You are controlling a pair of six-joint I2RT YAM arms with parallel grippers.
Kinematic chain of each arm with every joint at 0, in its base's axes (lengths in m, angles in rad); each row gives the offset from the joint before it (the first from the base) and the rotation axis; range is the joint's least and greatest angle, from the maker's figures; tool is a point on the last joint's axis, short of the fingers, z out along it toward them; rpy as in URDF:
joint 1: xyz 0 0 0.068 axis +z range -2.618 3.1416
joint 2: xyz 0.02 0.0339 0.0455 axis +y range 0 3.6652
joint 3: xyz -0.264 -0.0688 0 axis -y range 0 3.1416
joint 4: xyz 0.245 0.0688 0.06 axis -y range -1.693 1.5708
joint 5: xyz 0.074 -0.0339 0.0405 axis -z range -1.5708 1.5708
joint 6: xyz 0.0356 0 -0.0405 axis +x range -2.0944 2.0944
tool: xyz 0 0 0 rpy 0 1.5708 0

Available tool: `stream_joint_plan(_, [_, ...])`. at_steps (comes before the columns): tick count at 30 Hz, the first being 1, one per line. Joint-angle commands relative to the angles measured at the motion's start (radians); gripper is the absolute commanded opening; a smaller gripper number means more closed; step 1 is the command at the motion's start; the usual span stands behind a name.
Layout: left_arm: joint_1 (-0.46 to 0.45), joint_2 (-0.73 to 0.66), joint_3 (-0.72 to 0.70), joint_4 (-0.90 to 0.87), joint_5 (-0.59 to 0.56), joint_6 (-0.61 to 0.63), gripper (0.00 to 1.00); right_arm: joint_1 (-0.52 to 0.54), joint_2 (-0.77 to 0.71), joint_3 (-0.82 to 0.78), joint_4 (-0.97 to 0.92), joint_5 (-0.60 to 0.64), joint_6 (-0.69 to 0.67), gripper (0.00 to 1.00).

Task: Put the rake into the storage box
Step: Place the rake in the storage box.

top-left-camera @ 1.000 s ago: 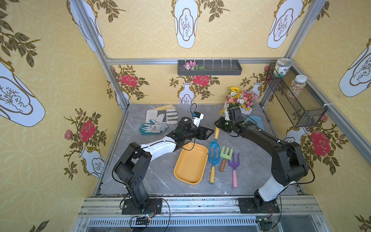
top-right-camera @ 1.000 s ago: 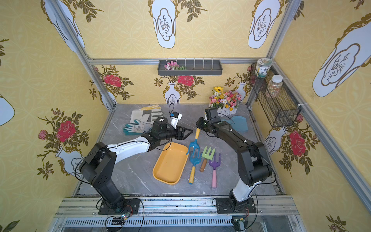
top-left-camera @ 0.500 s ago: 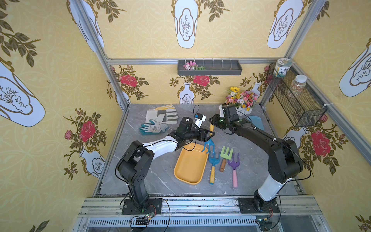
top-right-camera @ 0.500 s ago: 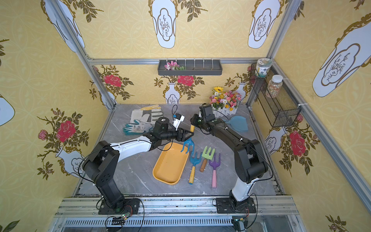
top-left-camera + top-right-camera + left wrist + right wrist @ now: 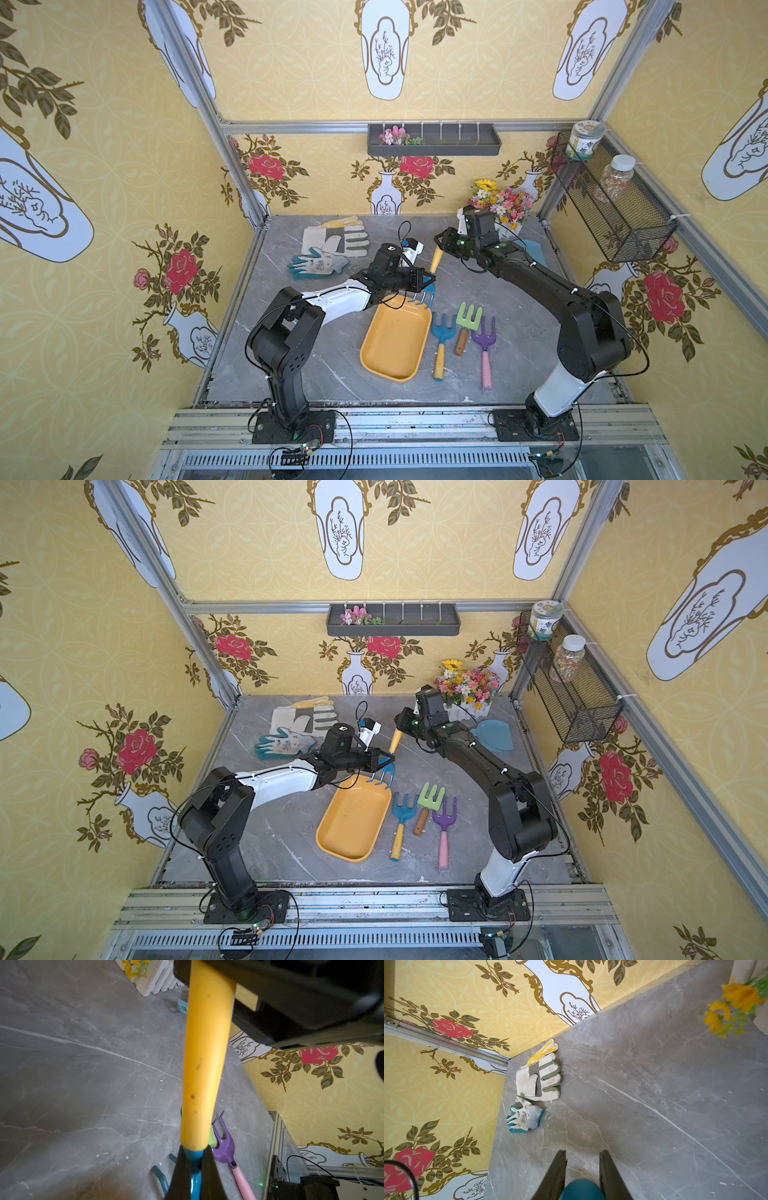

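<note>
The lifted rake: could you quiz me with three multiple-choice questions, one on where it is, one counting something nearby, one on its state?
1. Where does the rake's head hang? A) over the storage box's far end B) flat on its floor C) beyond its near end
2. How many tools lie beside the box? A) one B) three C) five
3. The rake is: A) lying flat B) gripped by both end effectors C) dropped
Key: 1A, its tines overhang the far rim; 2B, blue tool, green tool, purple tool; 3B, the left end effector clamps its neck, the right end effector its handle end.
</note>
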Motion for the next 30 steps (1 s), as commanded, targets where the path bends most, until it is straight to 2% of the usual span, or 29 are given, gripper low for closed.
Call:
stream_joint_plan(1, [-0.011,-0.007,0.003,0.011,0.043,0.061,0.00,0.003,-0.009,-0.001,0.047,-0.018,0.013,0.00])
stream_joint_plan(3, [-0.012,-0.018,0.009,-0.033,0.014,0.069,0.00,0.003,-0.017,-0.007,0.047,-0.018,0.011,0.01])
stream_joint_plan(4, [-0.012,-0.032,0.011,-0.058,-0.001,0.076,0.00,0.003,-0.023,-0.014,0.049,-0.018,0.007,0.07])
stream_joint_plan(7, [-0.016,-0.102,-0.020,-0.096,-0.051,0.081,0.00,0.001,-0.059,-0.051,0.081,-0.007,-0.002,0.41])
stream_joint_plan(8, [-0.017,-0.131,-0.036,-0.100,-0.065,0.079,0.00,-0.002,-0.072,-0.070,0.096,0.005,-0.004,0.50])
stream_joint_plan(11, [-0.020,-0.207,-0.079,-0.112,-0.098,0.060,0.00,-0.015,-0.110,-0.106,0.114,0.044,-0.007,0.64])
stream_joint_plan(16, [-0.041,-0.299,-0.161,-0.157,-0.161,0.011,0.00,-0.037,-0.143,-0.116,0.014,0.142,0.000,0.67])
stream_joint_plan(19, [-0.083,-0.333,-0.212,-0.212,-0.220,-0.014,0.00,-0.049,-0.142,-0.106,-0.062,0.157,0.007,0.67])
stream_joint_plan(24, [-0.174,-0.360,-0.268,-0.279,-0.289,-0.066,0.00,-0.061,-0.133,-0.102,-0.120,0.144,-0.021,0.67])
stream_joint_plan(30, [-0.194,-0.415,-0.362,-0.282,-0.341,-0.164,0.00,-0.092,-0.138,-0.144,-0.078,0.094,-0.037,0.67])
